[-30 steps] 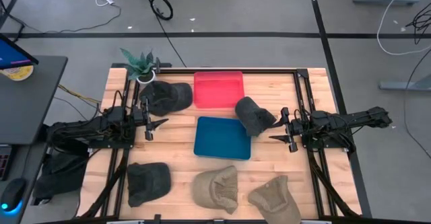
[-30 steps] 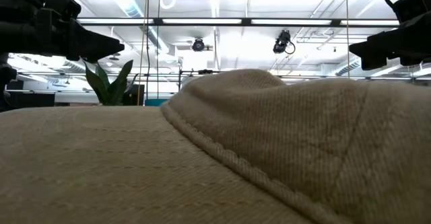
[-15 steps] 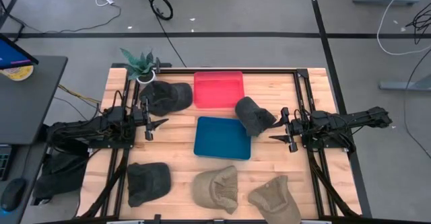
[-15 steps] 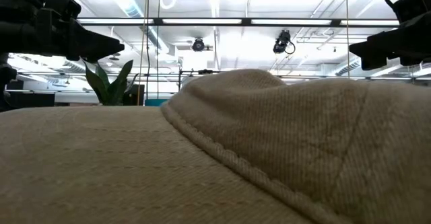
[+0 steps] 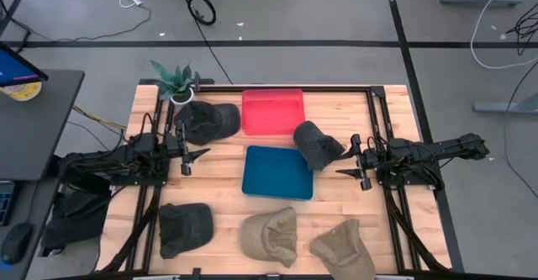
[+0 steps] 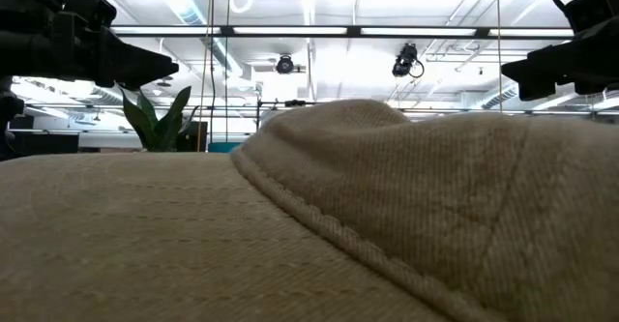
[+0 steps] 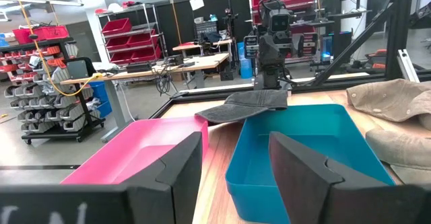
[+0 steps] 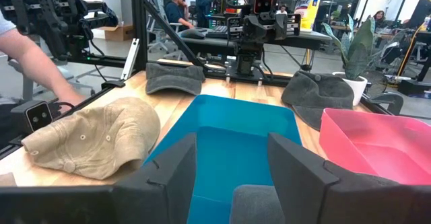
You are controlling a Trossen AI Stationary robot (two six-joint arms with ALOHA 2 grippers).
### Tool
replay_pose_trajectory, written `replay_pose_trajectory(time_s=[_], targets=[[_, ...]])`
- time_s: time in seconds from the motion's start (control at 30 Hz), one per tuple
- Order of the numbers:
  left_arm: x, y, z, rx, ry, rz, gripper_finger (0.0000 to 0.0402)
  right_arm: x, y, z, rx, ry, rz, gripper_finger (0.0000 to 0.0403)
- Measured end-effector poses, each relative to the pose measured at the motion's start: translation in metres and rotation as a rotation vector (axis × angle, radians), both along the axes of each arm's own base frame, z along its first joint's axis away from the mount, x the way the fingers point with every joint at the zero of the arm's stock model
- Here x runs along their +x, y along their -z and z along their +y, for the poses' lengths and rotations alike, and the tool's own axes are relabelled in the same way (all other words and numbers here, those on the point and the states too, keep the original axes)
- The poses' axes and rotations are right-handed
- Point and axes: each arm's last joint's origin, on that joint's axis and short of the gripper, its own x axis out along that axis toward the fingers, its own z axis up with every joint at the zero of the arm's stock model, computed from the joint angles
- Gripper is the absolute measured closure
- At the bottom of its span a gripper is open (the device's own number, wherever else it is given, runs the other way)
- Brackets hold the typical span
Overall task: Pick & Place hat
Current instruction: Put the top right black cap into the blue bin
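Observation:
Several caps lie on the wooden table. One dark grey cap (image 5: 206, 120) sits at the far left, and another dark grey cap (image 5: 318, 144) lies just beyond my right gripper (image 5: 346, 161), its edge over the blue tray's far right corner. A third dark cap (image 5: 183, 227) and two tan caps (image 5: 271, 234) (image 5: 343, 250) lie along the near edge. My left gripper (image 5: 195, 155) hovers open at the table's left, pointing level toward the blue tray (image 5: 277, 172). My right gripper is open too, level, facing it from the right. Nothing is between either pair of fingers (image 7: 182, 163) (image 8: 296, 167).
A red tray (image 5: 273, 112) stands beyond the blue one. A potted plant (image 5: 175, 80) is at the far left corner. Black frame rails (image 5: 374, 120) run along the table's sides. A tan cap (image 6: 309, 225) fills the low view. A person's arm (image 8: 34, 62) shows beyond the table's near edge.

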Motion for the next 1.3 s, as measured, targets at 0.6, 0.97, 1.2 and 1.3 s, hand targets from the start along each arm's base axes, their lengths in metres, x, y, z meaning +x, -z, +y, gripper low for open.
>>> replay_pose_trajectory(time_s=[0.6, 0.97, 1.2, 1.3], targets=[[0.0, 0.0, 0.0, 0.0, 0.0, 0.0, 0.0225, -0.003, -0.033, -0.002, -0.174, 0.079, -0.366, 0.0218], [0.0, 0.0, 0.0, 0.0, 0.0, -0.001, 0.0225, -0.034, -0.079, -0.007, -0.071, 0.144, -0.936, 0.0218], [0.0, 0.0, 0.0, 0.0, 0.0, 0.0, 0.0225, -0.039, -0.084, -0.007, -0.099, 0.167, -1.007, 0.0218], [0.0, 0.0, 0.0, 0.0, 0.0, -0.001, 0.0225, -0.043, -0.096, -0.008, -0.076, 0.161, -1.032, 0.0218]])
